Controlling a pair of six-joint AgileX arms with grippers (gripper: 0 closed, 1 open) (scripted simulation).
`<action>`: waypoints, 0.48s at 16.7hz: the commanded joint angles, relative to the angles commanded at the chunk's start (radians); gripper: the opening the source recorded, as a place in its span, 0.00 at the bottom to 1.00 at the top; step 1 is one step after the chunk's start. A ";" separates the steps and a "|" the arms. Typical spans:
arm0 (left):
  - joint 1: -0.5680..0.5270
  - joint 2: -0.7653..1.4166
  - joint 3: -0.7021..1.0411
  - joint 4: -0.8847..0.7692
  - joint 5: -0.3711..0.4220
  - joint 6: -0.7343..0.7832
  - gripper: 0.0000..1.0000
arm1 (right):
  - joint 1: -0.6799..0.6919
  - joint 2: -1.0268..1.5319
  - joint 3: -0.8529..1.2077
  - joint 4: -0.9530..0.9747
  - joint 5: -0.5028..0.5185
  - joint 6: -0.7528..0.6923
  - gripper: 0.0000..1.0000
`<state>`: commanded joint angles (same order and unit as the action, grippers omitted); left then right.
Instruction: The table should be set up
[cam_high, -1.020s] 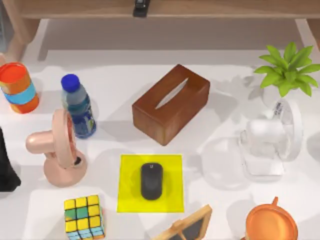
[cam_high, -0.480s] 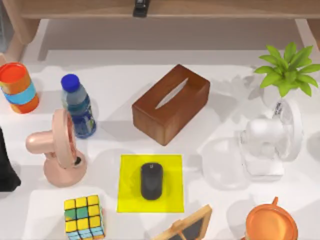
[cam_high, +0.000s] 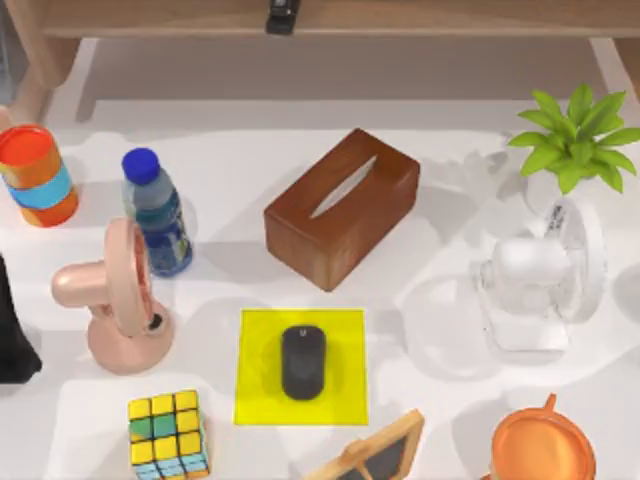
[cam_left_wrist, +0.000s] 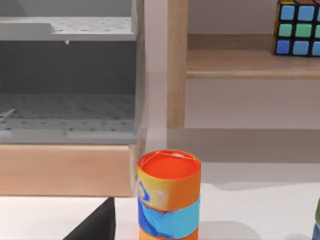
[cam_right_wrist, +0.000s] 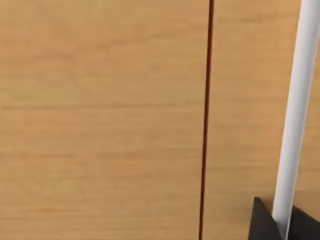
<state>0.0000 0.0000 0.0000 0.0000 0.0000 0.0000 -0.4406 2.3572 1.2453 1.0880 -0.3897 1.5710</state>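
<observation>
Currently | table (cam_high: 250, 150): white, spanning the top view under all the objects | mouse (cam_high: 302, 361) on yellow mat (cam_high: 340, 335), front centre | tissue box (cam_high: 342, 207) behind mat | pink fan (cam_high: 115, 300) and bottle (cam_high: 157, 212) left | white fan (cam_high: 540, 285) and plant (cam_high: 575, 135) right | striped can (cam_left_wrist: 168, 197) upright near wooden ledge (cam_left_wrist: 65, 170) | gripper states: cannot tell

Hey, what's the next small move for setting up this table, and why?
Probably ease the left arm in from the left edge of the table toward the pink fan: that fan stands nearest it, while the mouse already sits on the yellow mat.
</observation>
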 joint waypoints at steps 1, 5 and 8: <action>0.000 0.000 0.000 0.000 0.000 0.000 1.00 | 0.000 0.000 0.000 0.000 0.000 0.000 0.00; 0.000 0.000 0.000 0.000 0.000 0.000 1.00 | 0.000 0.000 0.000 0.000 0.000 0.000 0.15; 0.000 0.000 0.000 0.000 0.000 0.000 1.00 | 0.000 0.000 0.000 0.000 0.000 0.000 0.38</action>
<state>0.0000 0.0000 0.0000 0.0000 0.0000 0.0000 -0.4406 2.3572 1.2453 1.0880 -0.3897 1.5710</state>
